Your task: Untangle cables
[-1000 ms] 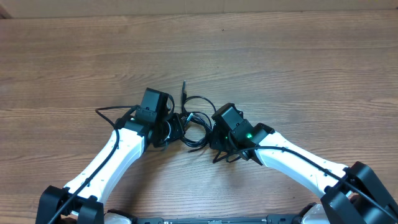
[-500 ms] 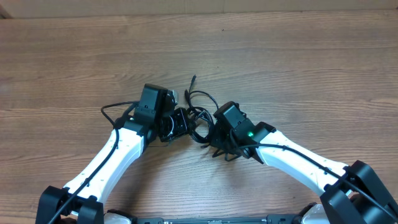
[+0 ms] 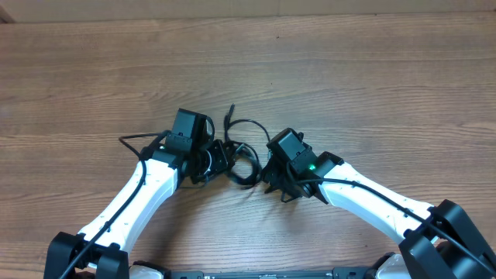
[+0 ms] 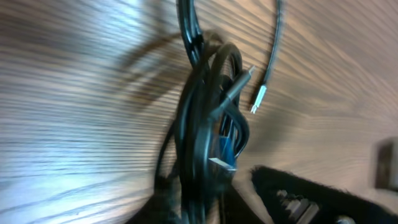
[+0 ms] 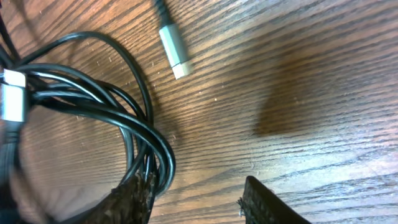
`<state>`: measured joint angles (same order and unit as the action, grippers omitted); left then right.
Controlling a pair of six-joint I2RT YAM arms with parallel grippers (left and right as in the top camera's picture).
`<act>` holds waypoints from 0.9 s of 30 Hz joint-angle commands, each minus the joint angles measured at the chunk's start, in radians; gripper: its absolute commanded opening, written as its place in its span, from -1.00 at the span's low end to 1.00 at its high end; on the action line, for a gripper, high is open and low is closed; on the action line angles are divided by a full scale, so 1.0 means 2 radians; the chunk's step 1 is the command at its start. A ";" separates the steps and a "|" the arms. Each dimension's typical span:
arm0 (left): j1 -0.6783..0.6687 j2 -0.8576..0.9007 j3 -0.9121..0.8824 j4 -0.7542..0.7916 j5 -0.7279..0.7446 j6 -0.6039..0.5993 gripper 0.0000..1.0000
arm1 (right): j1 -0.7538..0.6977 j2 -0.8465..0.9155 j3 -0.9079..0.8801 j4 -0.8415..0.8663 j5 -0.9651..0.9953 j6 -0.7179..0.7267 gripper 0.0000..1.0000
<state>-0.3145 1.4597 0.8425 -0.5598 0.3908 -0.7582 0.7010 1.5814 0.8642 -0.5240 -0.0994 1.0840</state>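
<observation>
Teasing a knot apart looks like the step in hand: the cables (image 3: pixel 242 151) are partly raised off the wooden table (image 3: pixel 372 70) as one tangle of overlapping black loops, not yet separated. Left gripper (image 3: pixel 216 158) is hard against the tangle's left side, and right gripper (image 5: pixel 194 198) is just off its right side. Right jaws stand apart with bare wood between them. The nearest loops run up against one finger (image 5: pixel 134 200), but nothing is pinched, so it reads as released. The left wrist view is smeared and shows only one dark finger (image 4: pixel 298 193) beside the bundle, so I cannot tell whether it grasps a strand. A silver-tipped plug (image 5: pixel 173 53) lies just beyond the tangle, clear of the loops. Judgement: the next move calls for singling out one strand, likely that free end, pinching it near the plug and drawing it away from the tangle while the other arm holds the rest down. Hard to make out are how many cords there are and which loop crosses over which. Both arms cover the tangle's flanks from overhead. A white plug (image 5: pixel 11 93) is cut off at the frame edge.
</observation>
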 commanded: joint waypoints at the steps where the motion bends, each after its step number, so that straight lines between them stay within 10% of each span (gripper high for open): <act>1: -0.003 -0.007 0.005 -0.014 -0.059 -0.002 0.01 | 0.002 0.000 0.009 0.001 0.018 0.004 0.01; 16: -0.022 0.057 -0.010 -0.019 -0.075 -0.039 0.02 | 0.002 0.000 0.009 0.001 0.023 0.004 0.20; 27: -0.026 0.168 -0.010 -0.002 -0.106 -0.038 -0.92 | 0.002 0.000 0.009 0.001 0.028 0.003 0.39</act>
<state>-0.3603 1.6909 0.8551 -0.5667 0.2363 -0.8349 0.7010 1.5814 0.8642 -0.5240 -0.0700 1.0920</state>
